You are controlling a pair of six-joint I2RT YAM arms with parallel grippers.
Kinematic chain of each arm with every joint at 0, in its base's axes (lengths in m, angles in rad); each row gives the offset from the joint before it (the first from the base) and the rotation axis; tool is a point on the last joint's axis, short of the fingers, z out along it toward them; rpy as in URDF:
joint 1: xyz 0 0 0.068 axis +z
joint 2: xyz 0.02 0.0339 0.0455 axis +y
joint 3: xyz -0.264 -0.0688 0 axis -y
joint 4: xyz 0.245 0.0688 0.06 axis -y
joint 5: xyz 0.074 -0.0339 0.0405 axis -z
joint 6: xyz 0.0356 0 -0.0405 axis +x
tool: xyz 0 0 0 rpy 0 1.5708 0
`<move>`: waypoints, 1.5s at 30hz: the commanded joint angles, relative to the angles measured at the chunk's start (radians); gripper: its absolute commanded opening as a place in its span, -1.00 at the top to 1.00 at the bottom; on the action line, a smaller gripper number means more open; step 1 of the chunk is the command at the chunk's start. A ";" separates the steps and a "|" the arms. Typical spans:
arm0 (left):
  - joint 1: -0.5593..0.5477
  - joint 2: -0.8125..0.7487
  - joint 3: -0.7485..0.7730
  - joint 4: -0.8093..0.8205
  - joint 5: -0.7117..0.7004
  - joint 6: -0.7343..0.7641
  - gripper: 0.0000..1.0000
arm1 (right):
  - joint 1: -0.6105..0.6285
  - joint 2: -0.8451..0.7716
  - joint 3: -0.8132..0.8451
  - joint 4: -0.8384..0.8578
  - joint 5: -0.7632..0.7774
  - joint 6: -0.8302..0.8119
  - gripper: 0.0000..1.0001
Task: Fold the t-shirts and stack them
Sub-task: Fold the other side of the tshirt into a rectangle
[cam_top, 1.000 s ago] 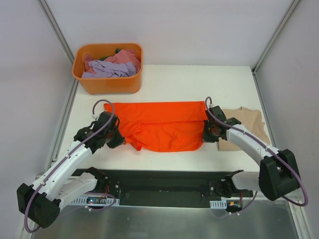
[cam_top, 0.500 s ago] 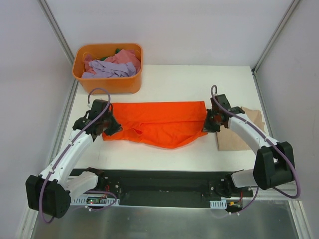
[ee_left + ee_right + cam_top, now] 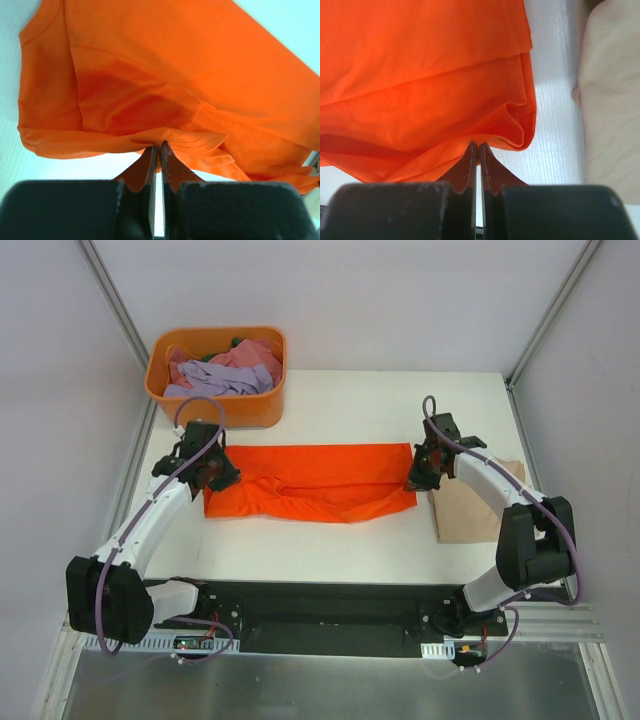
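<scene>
1. Orange t-shirt [image 3: 310, 483] lay across the middle of the white table [image 3: 350, 400] as a long band running left to right. Its near part was doubled toward the far edge and its near border was rumpled.
2. Left gripper [image 3: 214, 472] sat at the shirt's left end. The wrist view showed its fingers pressed together with a pinch of orange hem caught between them.
3. Right gripper [image 3: 420, 473] sat at the right end, its fingers likewise closed tight on a fold of the fabric.
4. Tan folded t-shirt [image 3: 470, 515] lay just right of the orange one, near the table's right edge. A strip of bare table separated the two, and the right arm crossed over its far part.
5. Orange basket [image 3: 216, 418] stood at the far left corner holding lilac and pink clothes [image 3: 220, 372]. It was close to the shirt's far edge but apart from it.
6. Open room: bare table beyond the shirt, right of the basket, and a broad bare strip between the shirt and the black rail [image 3: 330, 605] at the bases.
7. Against a second before, both grippers had travelled away from the bases and carried the near hem with them. The shirt covered a narrower band, and more table showed on the near side.
</scene>
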 commanded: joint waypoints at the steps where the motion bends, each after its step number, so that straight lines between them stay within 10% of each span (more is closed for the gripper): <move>1: 0.033 0.055 0.069 0.056 -0.033 0.045 1.00 | -0.021 0.033 0.062 0.000 0.014 -0.007 0.99; 26: 0.106 0.447 0.275 0.136 0.018 0.256 0.92 | -0.049 0.231 0.214 0.002 0.088 -0.021 0.97; 31: 0.110 0.533 0.322 0.178 0.076 0.310 0.50 | -0.049 0.253 0.252 0.002 0.145 -0.035 0.88; 33: 0.113 0.552 0.353 0.129 0.052 0.302 -0.17 | -0.049 0.253 0.289 -0.030 0.122 -0.050 0.68; 36: 0.119 0.494 0.340 0.112 0.011 0.261 -0.90 | -0.041 0.214 0.318 -0.050 0.119 -0.069 -0.17; 42: 0.117 0.308 0.225 0.116 0.099 0.184 -0.98 | 0.009 0.112 0.294 -0.079 0.111 -0.138 -0.89; 45: 0.114 0.277 0.122 0.184 0.237 0.132 -0.98 | 0.084 0.095 0.237 -0.066 0.059 -0.133 -0.92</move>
